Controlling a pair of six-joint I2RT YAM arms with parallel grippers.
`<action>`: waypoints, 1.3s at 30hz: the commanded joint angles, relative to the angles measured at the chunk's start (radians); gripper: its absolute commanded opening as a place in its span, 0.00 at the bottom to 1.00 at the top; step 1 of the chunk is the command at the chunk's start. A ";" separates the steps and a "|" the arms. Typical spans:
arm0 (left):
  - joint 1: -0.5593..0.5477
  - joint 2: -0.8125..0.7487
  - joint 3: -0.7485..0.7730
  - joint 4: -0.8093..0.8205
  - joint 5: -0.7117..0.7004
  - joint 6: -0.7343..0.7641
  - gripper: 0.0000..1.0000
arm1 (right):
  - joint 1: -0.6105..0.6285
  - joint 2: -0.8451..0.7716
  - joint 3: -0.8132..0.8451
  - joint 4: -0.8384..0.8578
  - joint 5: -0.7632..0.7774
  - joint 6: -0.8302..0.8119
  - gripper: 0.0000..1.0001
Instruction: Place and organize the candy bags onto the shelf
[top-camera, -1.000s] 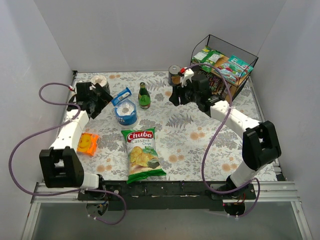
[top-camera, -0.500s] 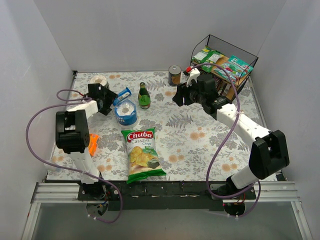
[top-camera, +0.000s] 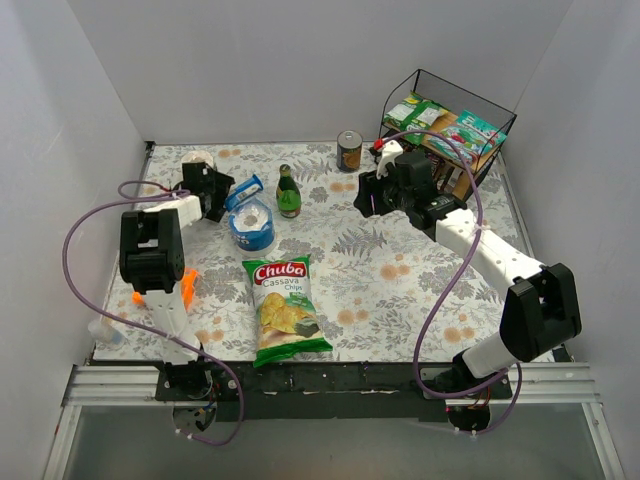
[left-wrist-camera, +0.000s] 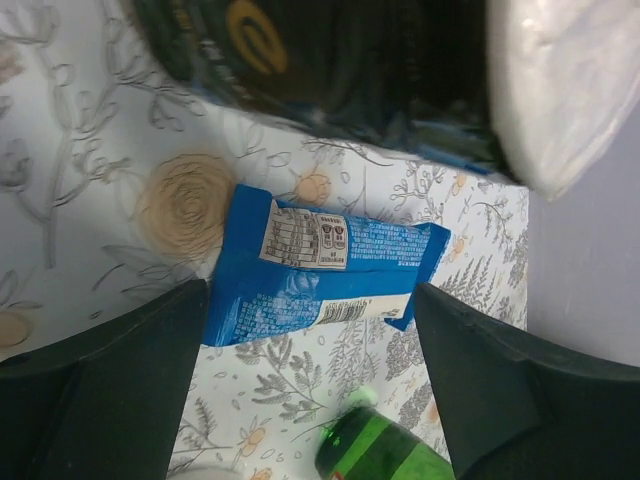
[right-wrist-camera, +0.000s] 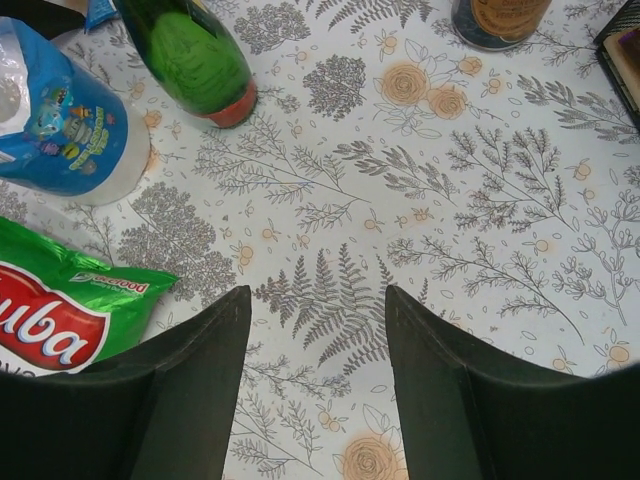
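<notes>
The shelf (top-camera: 478, 155) stands at the back right. On its top board lie green-and-white candy bags (top-camera: 415, 110) and a teal one (top-camera: 470, 130); dark narrow ones (top-camera: 437, 167) sit on the lower tier. My right gripper (top-camera: 368, 195) hovers open left of the shelf; in the right wrist view the gripper (right-wrist-camera: 318, 300) has only tablecloth between its fingers. My left gripper (top-camera: 215, 190) is open at the back left. In the left wrist view its fingers (left-wrist-camera: 120, 380) flank a blue packet (left-wrist-camera: 330, 265) lying flat; whether they touch it I cannot tell.
A green bottle (top-camera: 288, 192), a blue-and-white tub (top-camera: 252, 226) and a brown can (top-camera: 349, 150) stand mid-table. The Chuba chips bag (top-camera: 285, 308) lies near the front, an orange packet (top-camera: 186, 286) beside the left arm. A dark cylinder with a white end (top-camera: 197, 160) sits behind the left gripper.
The left arm has reached down and its gripper has shifted right toward the blue packet, jaws a little narrower. The right gripper has drifted slightly right, toward the shelf.
</notes>
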 joint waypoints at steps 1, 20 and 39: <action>-0.018 0.060 0.075 -0.046 -0.021 0.065 0.84 | -0.009 -0.027 0.007 -0.004 0.020 -0.020 0.63; -0.116 0.089 0.147 -0.179 -0.170 0.212 0.00 | -0.016 -0.036 -0.004 -0.010 0.050 -0.033 0.61; -0.135 0.029 0.300 -0.043 0.079 0.494 0.05 | -0.016 -0.062 -0.045 0.005 0.082 -0.029 0.60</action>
